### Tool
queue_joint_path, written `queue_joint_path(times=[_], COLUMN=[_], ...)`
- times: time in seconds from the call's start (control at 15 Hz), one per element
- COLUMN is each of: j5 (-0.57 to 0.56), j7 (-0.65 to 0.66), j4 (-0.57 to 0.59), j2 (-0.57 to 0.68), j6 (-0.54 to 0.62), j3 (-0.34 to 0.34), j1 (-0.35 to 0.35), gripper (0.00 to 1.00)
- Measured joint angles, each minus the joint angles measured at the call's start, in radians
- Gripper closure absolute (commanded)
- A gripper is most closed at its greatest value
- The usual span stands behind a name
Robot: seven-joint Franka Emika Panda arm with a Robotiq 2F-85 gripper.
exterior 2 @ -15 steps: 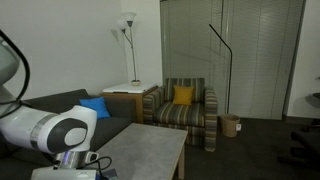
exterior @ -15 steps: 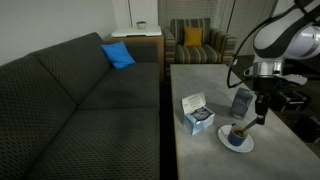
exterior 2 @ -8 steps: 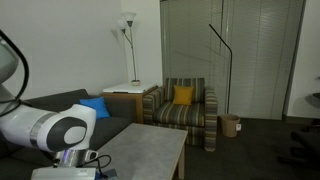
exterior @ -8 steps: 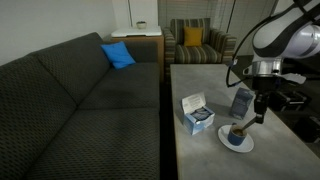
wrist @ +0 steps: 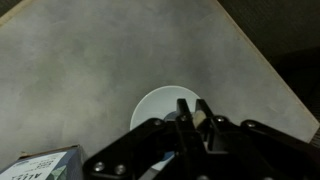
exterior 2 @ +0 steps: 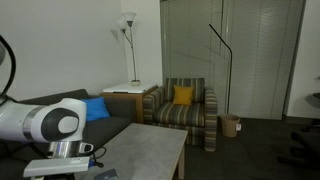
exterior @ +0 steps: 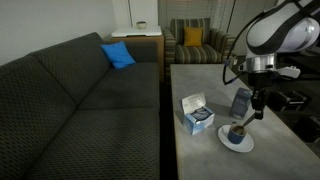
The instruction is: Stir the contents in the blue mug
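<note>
The blue mug (exterior: pixel 237 132) stands on a white saucer (exterior: pixel 239 143) near the table's front right edge. My gripper (exterior: pixel 256 112) hangs just above and beside the mug. In the wrist view the gripper (wrist: pixel 193 112) is shut on a small pale stirrer (wrist: pixel 195 115) held between the fingertips, over the white saucer (wrist: pixel 155 105). The mug is almost fully hidden under the fingers there. In an exterior view only the arm's wrist (exterior 2: pixel 62 125) shows; mug and gripper are out of frame.
A white and blue box (exterior: pixel 197 113) sits on the grey table (exterior: pixel 200 80) left of the saucer, and is out of sight in the wrist view (wrist: pixel 45 165). A blue packet (exterior: pixel 241 101) stands behind the mug. A dark sofa (exterior: pixel 80 100) runs along the table's left.
The arm has lifted and shifted slightly, carrying the gripper a little up and away from the mug. The mug, saucer and box have not moved.
</note>
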Motion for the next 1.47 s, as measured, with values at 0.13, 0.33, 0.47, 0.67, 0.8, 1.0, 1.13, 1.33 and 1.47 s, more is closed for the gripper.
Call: queue_joint_path(times=[0.13,0.33,0.47,0.67,0.8,1.0,1.13,1.33,1.47], j5=[-0.026,-0.053,-0.064,-0.08,-0.094,-0.109,-0.114,-0.114,-0.114], j7=[0.049,0.1,0.115,0.126,0.138,0.151,0.159,0.163,0.163], j4=[-0.001,-0.002,-0.002,-0.002,-0.002,-0.002,-0.002,0.001,0.012], j2=[-0.014,-0.032,-0.041,-0.046,-0.045,-0.044,-0.041,-0.032,-0.015], j6=[-0.035,-0.096,-0.129,-0.155,-0.158,-0.158,-0.155,-0.137,-0.114], j3=[-0.021,-0.037,-0.038,-0.039,-0.039,-0.044,-0.05,-0.062,-0.067], j1=[0.031,0.075,0.097,0.127,0.141,0.151,0.152,0.152,0.15], gripper=[0.97,0.97,0.97,0.97,0.97,0.97,0.97,0.97,0.97])
